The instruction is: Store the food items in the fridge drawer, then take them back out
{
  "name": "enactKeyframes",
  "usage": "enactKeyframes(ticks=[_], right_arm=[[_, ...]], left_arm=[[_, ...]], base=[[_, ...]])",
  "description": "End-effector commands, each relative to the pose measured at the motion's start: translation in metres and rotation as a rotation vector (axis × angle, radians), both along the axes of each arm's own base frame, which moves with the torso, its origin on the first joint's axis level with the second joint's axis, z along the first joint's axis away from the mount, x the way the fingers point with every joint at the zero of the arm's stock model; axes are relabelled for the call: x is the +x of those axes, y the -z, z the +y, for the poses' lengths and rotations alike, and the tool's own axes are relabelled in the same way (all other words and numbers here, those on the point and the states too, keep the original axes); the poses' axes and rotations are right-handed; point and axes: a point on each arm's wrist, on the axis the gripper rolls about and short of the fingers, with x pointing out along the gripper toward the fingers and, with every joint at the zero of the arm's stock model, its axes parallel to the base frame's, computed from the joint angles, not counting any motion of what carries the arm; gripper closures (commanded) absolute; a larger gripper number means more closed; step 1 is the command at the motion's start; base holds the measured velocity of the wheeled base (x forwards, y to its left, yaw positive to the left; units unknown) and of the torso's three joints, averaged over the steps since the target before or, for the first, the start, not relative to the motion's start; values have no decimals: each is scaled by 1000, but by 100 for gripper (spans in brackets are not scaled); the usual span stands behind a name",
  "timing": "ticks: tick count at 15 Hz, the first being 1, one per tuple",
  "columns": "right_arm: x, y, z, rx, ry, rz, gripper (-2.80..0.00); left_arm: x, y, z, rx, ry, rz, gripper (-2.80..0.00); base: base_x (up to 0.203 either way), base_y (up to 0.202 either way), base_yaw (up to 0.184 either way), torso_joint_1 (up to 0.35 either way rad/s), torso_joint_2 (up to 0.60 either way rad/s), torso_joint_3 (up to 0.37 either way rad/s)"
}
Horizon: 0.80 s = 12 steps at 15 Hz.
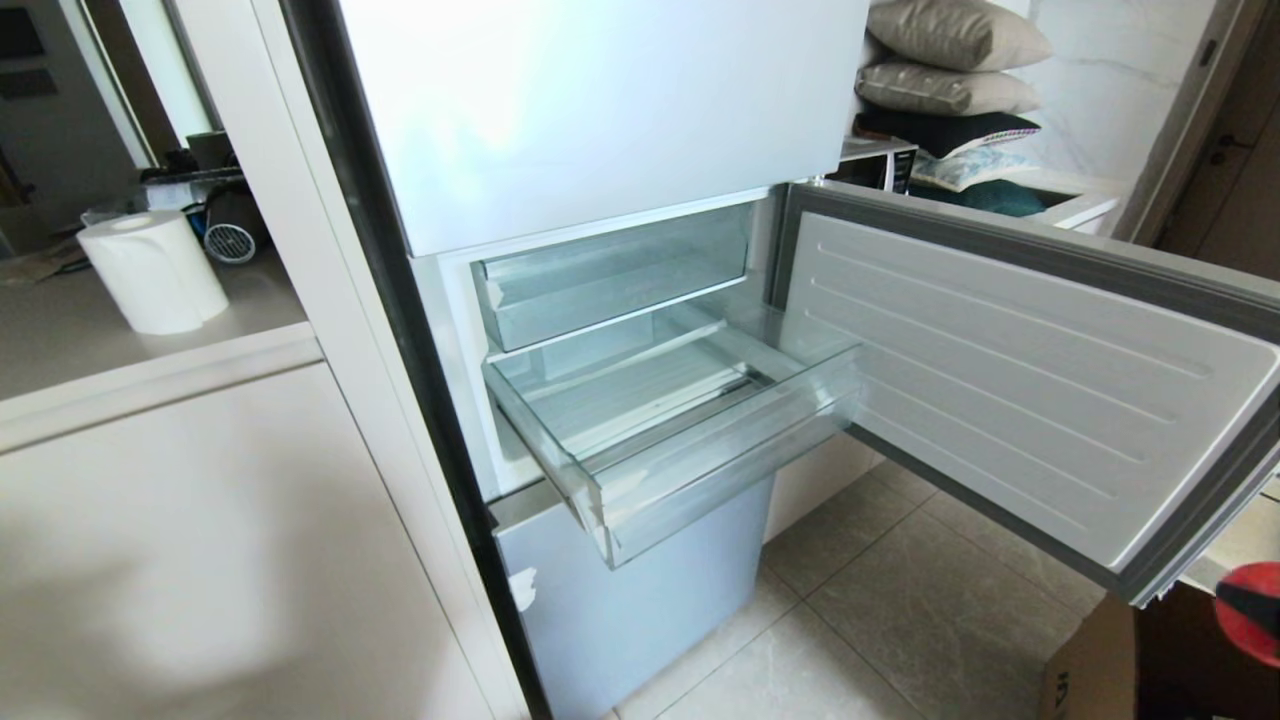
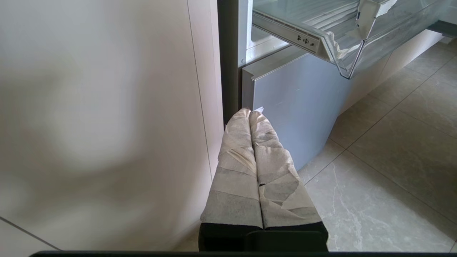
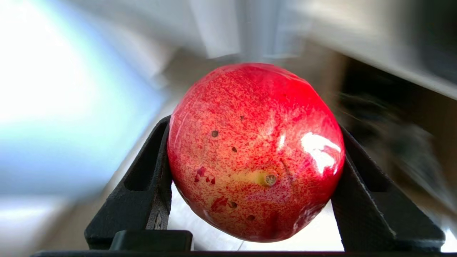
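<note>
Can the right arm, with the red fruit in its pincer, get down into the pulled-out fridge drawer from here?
Probably yes. The fridge drawer stands pulled out and open-topped with the door swung aside. The right pincer grips the red fruit, low at the head view's right edge.

**No legible text**

No word, brand or number can be read. At the head view's lower right edge, dark marks on a brown cardboard box [image 1: 1085, 670] are too small to make out.
</note>
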Motion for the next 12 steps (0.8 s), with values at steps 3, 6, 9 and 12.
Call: enactKeyframes(ticks=[3,6,9,12], right_arm=[[16,-13,71,12,-425,-73,0],[73,-44,96,56,-554,-138,0],[131,-42,133,87,-674,-115,0],[178,-51,171,91,-766,-168,0]], left_arm=[[0,0,0,0,-1,0,0],[0,0,0,0,-1,2,0],[0,0,0,0,-1,0,0],[0,0,0,0,-1,2,0]], base=[[0,0,0,0,0,0],[0,0,0,0,0,0],[0,0,0,0,0,0],[0,0,0,0,0,0]])
